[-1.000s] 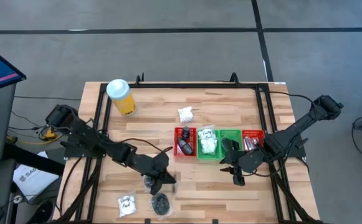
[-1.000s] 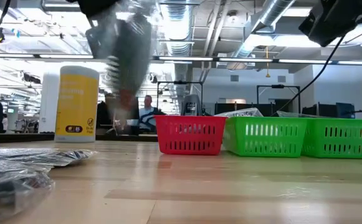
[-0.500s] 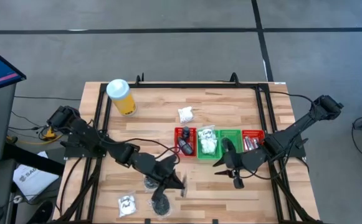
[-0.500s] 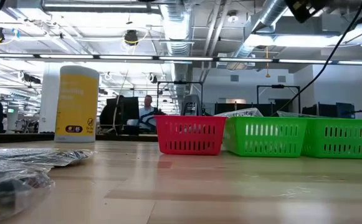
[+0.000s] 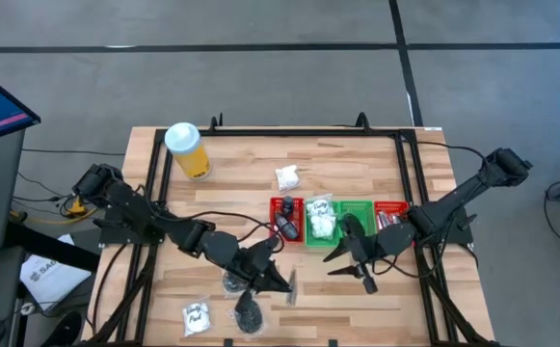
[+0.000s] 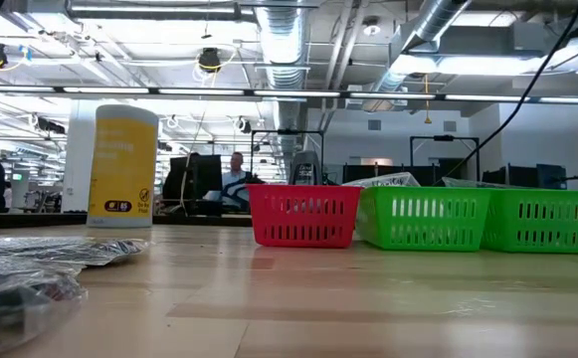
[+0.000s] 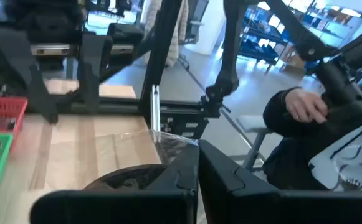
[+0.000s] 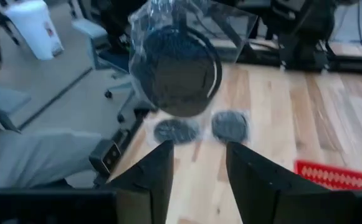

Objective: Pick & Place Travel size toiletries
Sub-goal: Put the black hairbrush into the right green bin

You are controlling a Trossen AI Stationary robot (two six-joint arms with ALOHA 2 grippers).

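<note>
A clear bag holding a black round piece (image 8: 176, 62) hangs in the air above the table's near middle, and my left gripper (image 5: 284, 282) is shut on it. My right gripper (image 5: 340, 264) stands open just to its right, pointing at the bag, with nothing between its fingers. Two more bags of black pieces (image 5: 229, 281) (image 5: 249, 313) and a white sachet (image 5: 195, 316) lie flat near the front edge. Another white sachet (image 5: 286, 177) lies behind the trays. Neither gripper shows in the low view. My left gripper pinches the bag's clear plastic edge (image 7: 174, 144) between its two shut fingers, coming about level from the table's left. The black piece (image 7: 128, 180) sits beside the fingers. The bag is lifted clear of the table and stands on edge (image 5: 290, 286).
A red tray (image 5: 286, 220), two green trays (image 5: 342, 214) and another red tray (image 5: 390, 217) stand in a row at mid-right, with items inside most. A yellow cylinder with a white lid (image 5: 188, 149) stands at the far left. A person (image 7: 293, 112) sits beyond the table's front side.
My left gripper has risen and gone toward the table's right with the bag, rolling as it went. The bag has left the low view upward and now hangs clear. My right gripper has tipped up toward level and shifted slightly toward the left gripper.
</note>
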